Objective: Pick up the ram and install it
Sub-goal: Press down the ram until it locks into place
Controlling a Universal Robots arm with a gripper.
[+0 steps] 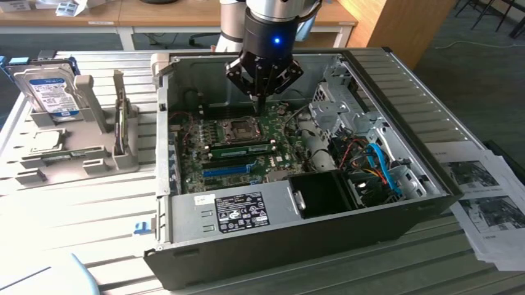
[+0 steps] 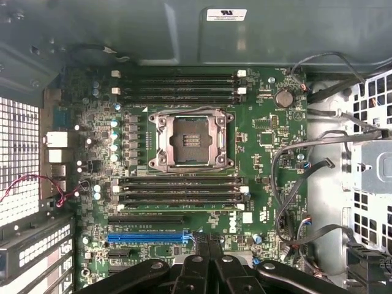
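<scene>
The open computer case takes up the middle of the exterior view, lying on its side on the slatted table. Inside it the green motherboard is seen, with the bare processor socket at its centre. To the exterior view's left, close beside the case, a grey holder carries a hard drive standing upright. Printed sheets lie on the exterior view's right of the case.

The gripper hangs over the far part of the board, pointing straight down, and its fingers are pressed together with nothing seen between them.

The ram is seen as a long green stick lying among the memory slots just near of the socket, and it appears already seated, though this cannot be confirmed. In the wrist view the stick shows in the lowest slot of that bank. It lies nearer the camera than the gripper, on the socket's other side, with its long axis running left to right across the board, parallel to the blue slot.
</scene>
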